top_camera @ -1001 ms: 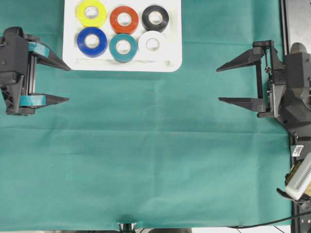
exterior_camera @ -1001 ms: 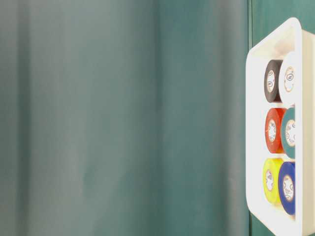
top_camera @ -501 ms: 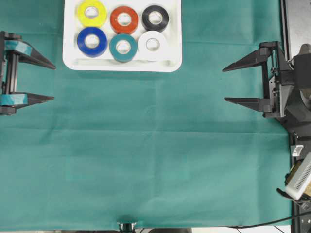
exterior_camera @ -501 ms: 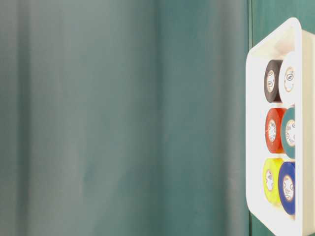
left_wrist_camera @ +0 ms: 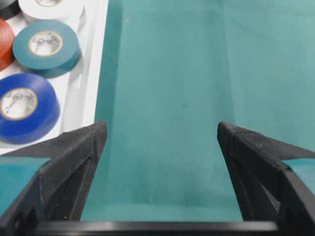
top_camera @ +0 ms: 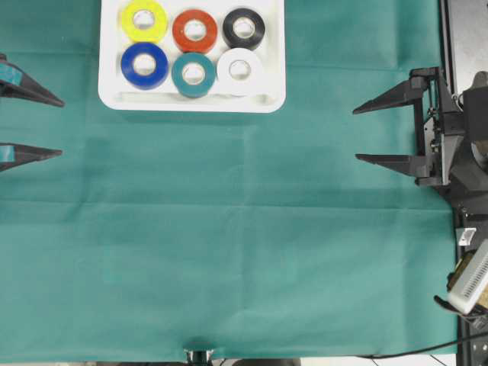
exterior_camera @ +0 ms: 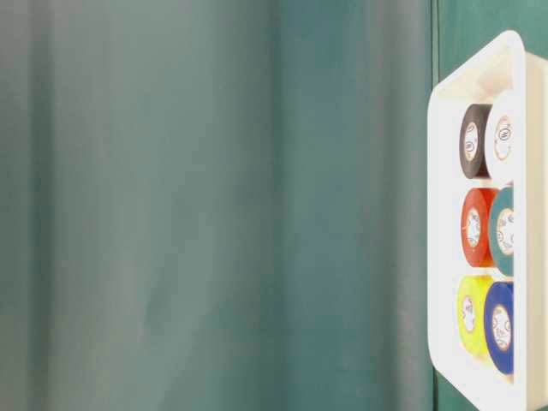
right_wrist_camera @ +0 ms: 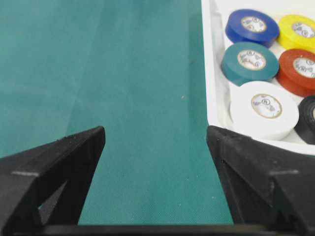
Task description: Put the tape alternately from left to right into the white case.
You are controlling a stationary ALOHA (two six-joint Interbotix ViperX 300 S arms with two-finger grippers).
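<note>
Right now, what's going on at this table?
Nothing is being handled. All six tape rolls already lie in the white case, in two rows: yellow, red, black behind; blue, teal, white in front. The left gripper and right gripper are open and empty over the green cloth.

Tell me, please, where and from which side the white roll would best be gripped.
Probably from above, across its outer wall. The white roll lies flat in the case, label up, with the teal roll close on its left and the black roll close behind. Its right and front sides face bare case floor, so one finger there, the other on the opposite outer side, may fit best.
</note>
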